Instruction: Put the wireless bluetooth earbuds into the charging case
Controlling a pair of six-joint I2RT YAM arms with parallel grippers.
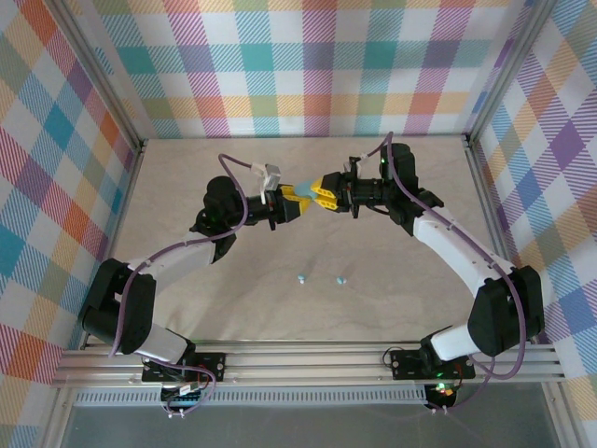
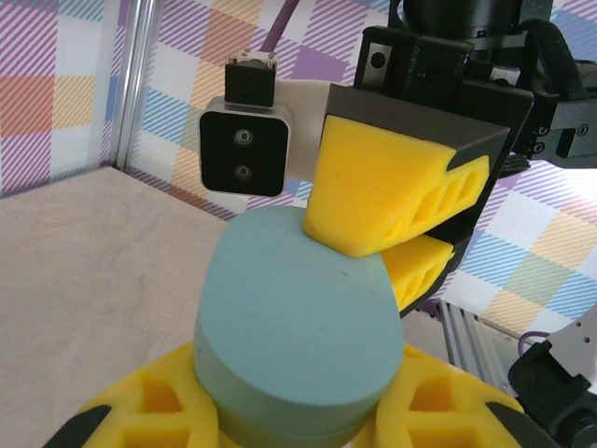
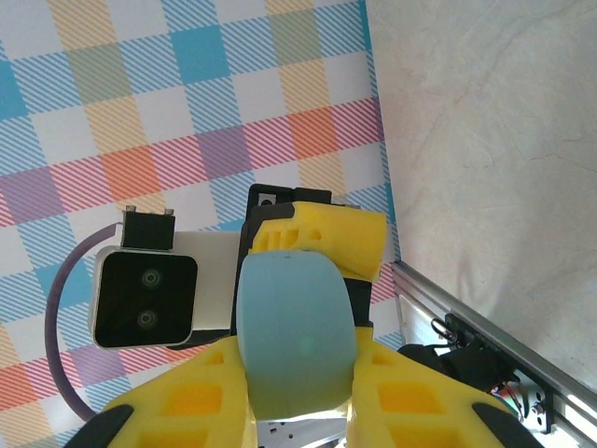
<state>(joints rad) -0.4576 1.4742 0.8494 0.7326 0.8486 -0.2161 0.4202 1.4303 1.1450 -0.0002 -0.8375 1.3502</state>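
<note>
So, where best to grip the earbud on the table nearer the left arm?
Pinch the earbud across its body, probably from straight above: it is tiny, lies low on the table, and the other earbud is apart, leaving its sides free.

Left pincer (image 1: 297, 199) and right pincer (image 1: 324, 190) grip the charging case (image 2: 294, 322) from opposite sides, forming one barrier in the air over the bench (image 1: 177, 177) middle. Nearer the arm bases than the case, one earbud (image 1: 300, 277) and a second earbud (image 1: 341, 279) lie on open surface, reachable from above. Beyond the case, bare bench runs to the plaid wall (image 1: 308, 75).
</note>
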